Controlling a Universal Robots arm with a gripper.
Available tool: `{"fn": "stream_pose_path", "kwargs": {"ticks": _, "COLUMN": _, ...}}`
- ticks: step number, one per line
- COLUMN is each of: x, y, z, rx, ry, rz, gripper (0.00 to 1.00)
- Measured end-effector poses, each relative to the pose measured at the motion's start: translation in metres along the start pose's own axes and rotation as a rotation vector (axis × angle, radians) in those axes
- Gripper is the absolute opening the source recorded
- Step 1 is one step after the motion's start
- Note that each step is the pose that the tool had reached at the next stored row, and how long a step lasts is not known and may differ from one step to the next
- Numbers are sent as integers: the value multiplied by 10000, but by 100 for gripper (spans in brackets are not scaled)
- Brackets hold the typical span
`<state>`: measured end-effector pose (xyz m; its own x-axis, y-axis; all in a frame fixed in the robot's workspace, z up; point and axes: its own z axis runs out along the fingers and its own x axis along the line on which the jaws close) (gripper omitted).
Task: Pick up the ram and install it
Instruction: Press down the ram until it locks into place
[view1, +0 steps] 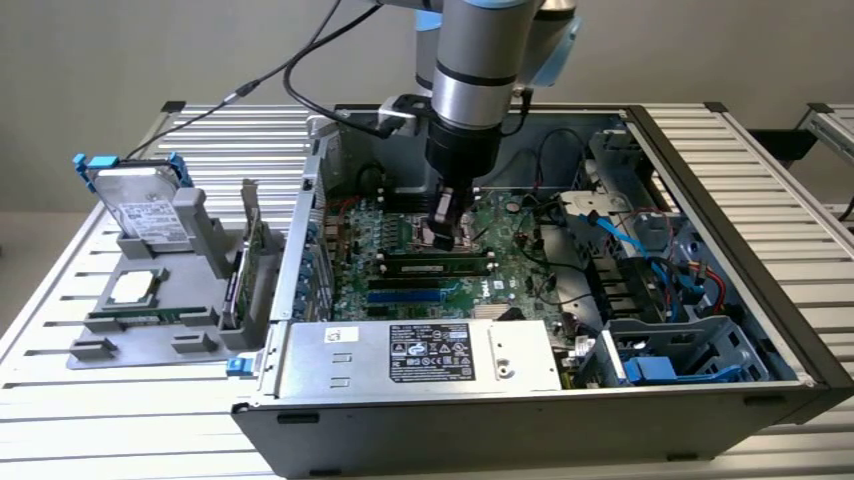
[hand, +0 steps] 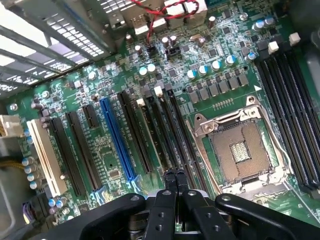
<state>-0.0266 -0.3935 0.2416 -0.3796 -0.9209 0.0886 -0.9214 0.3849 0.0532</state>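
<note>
**benchrat:** Where's the ram (view1: 434, 267) at right now? All I can make out is the arm reaching down into the open PC case (view1: 747, 235).

**slotjockey:** In the exterior view it's the green stick lying along a slot on the motherboard (view1: 387, 225), at about 6 o'clock from the jaws. It looks seated to me, though I can't tell if the latches have clicked. The jaws are pinched right together with nothing between them. In the wrist view they're hanging over the black slots, next to the bare CPU socket (hand: 240, 150).

**benchrat:** How would it handle, going by looks?

**slotjockey:** My guess is it weighs next to nothing. It's a thin, stiff board, so it won't sag, but it could crack if you twist it. The chips and contact edge are the delicate parts. I'd grip it narrow across the two flat faces near the top edge around the middle, or else by the short ends. When pressing it in, I'd push straight down and evenly, since a tilted stick jams in the slot.
</note>
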Motion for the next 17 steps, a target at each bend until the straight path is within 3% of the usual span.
{"fn": "stream_pose_path", "kwargs": {"ticks": 17, "x": -1, "y": -1, "z": 16, "rx": -239, "ry": -142, "rz": 2694, "gripper": 10}}
